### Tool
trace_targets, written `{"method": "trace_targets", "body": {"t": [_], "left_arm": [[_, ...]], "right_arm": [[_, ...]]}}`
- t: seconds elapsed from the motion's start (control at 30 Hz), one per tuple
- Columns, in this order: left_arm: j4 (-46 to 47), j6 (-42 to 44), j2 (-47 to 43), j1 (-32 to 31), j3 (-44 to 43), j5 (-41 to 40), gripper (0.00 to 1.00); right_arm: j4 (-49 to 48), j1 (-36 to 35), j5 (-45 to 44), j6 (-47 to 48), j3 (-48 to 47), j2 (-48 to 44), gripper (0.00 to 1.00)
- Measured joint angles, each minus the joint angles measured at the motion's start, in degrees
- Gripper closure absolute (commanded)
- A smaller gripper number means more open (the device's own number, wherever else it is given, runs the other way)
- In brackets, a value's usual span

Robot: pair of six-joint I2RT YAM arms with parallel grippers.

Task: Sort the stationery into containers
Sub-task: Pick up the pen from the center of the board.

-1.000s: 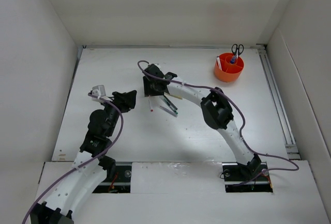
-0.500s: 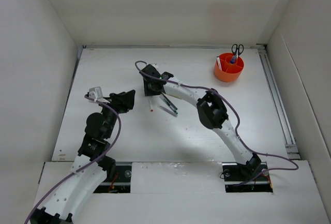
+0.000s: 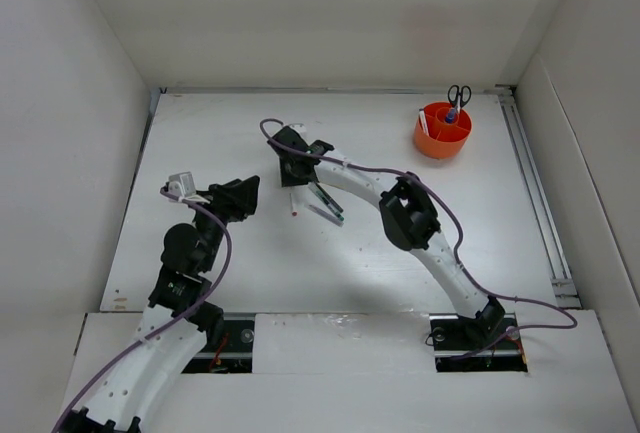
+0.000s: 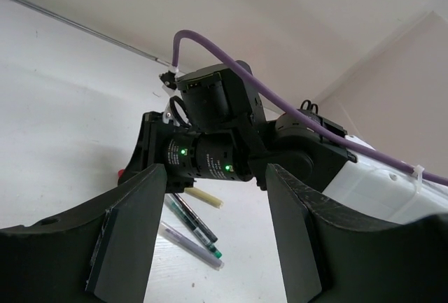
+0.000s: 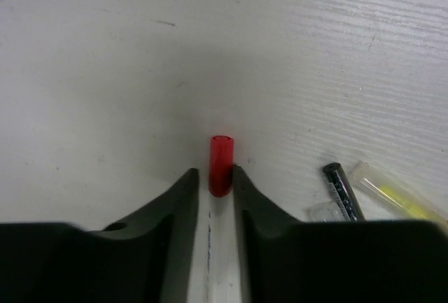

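Low over the table (image 3: 300,263), right arm (image 3: 350,181) outstretched, fingers (image 5: 175,212) closing on red-capped pen (image 5: 221,156); left fingers (image 4: 133,233) apart, empty.

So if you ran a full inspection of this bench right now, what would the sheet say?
Surface: white table, no spills seen.
Job's things: orange pot far right, holding scissors; red-capped pen and loose pens mid-table.
Clutter: nothing seen.
Grippers: right tool closing on the red-capped pen, which lies on the table; left tool open, empty.
Cables: purple cable along each arm.
Surroundings: white walls; rail at right edge.
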State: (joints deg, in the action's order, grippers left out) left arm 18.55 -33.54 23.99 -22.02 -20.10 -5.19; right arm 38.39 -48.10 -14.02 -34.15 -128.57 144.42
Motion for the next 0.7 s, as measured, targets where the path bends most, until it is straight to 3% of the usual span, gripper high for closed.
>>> {"method": "trace_targets", "body": {"t": [0.17, 0.33, 0.5, 0.7], "left_arm": [[0.0, 0.0, 0.6, 0.0, 0.0, 0.0, 0.44], [0.0, 0.0, 0.9, 0.0, 0.0, 0.0, 0.44], [0.1, 0.0, 2.1, 0.0, 0.3, 0.2, 0.44], [1.0, 0.0, 3.8, 0.0, 0.7, 1.2, 0.44]], "right_arm": [[0.9, 0.0, 0.6, 0.0, -0.3, 0.1, 1.0], [-0.7, 0.8, 5.9, 0.3, 0.5, -0.3, 1.0], [-6.0, 3.6, 17.1, -0.8, 9.3, -5.4, 1.0], [-15.6, 11.5, 24.2, -3.7, 22.2, -19.4, 1.0]]}}
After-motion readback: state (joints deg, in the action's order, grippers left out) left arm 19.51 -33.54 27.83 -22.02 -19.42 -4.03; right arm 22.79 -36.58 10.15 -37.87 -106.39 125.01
